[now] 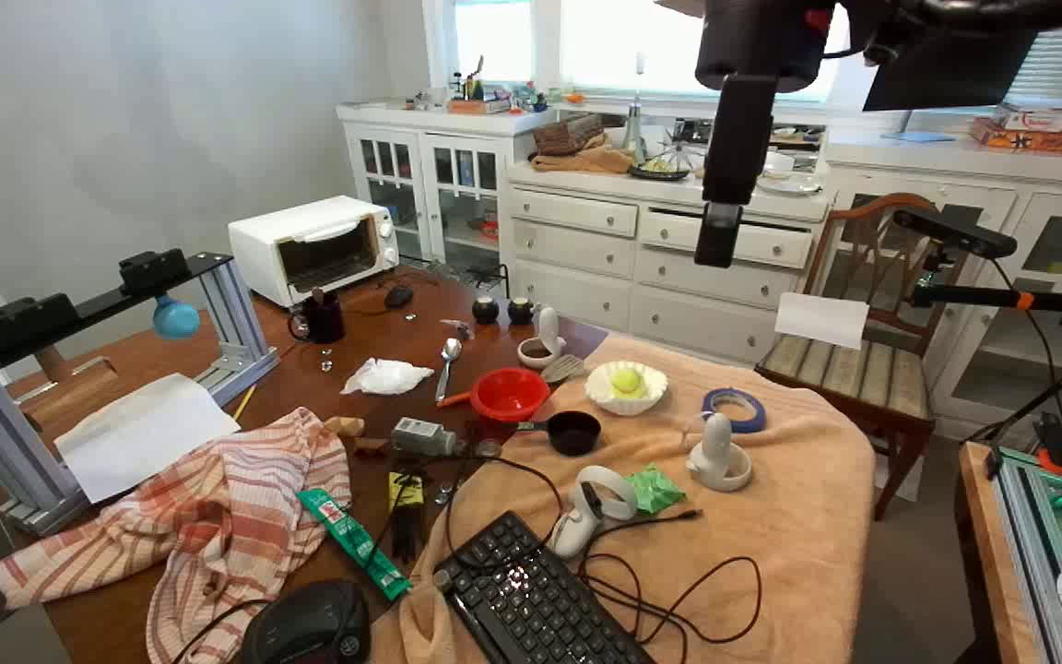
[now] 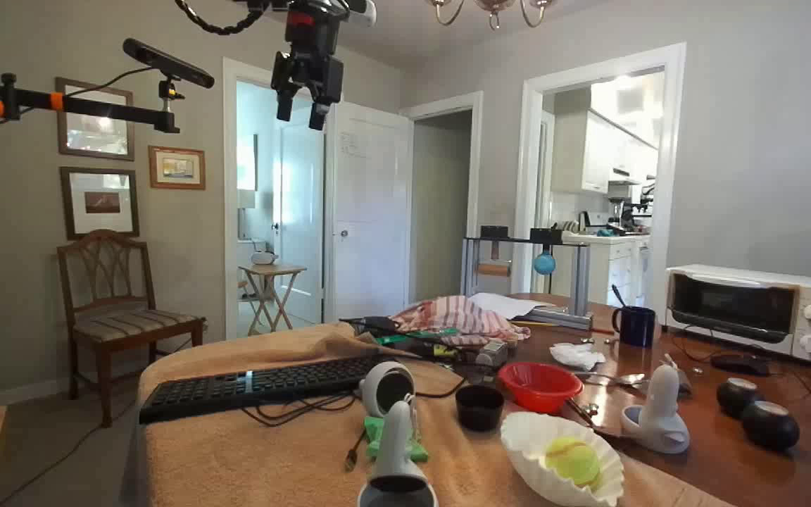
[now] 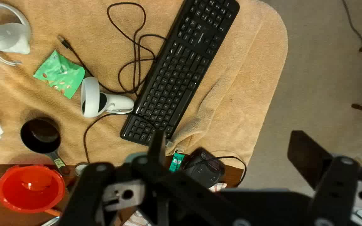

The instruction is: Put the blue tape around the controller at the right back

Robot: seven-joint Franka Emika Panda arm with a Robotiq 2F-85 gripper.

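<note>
The blue tape [image 1: 749, 425] is a blue ring lying flat on the tan towel in an exterior view. It touches or nearly touches a white controller [image 1: 718, 452], whose handle stands upright; this controller also shows in an exterior view [image 2: 396, 451] and the wrist view [image 3: 6, 37]. A second controller [image 1: 577, 526] lies by the keyboard, also in the wrist view [image 3: 118, 103]. A third [image 1: 547, 327] stands farther along the table, also in an exterior view [image 2: 662, 401]. My gripper [image 2: 300, 118] is high above the table, open and empty in the wrist view [image 3: 227, 138]. The tape is out of the wrist view.
A white fluted bowl [image 1: 600, 392] with a yellow-green ball, a black cup [image 1: 574, 433], a red bowl [image 1: 510, 395] and a green packet [image 1: 654, 489] stand near the controllers. A black keyboard [image 3: 181, 72] with loose cables lies on the towel. A toaster oven [image 1: 310, 244] stands behind.
</note>
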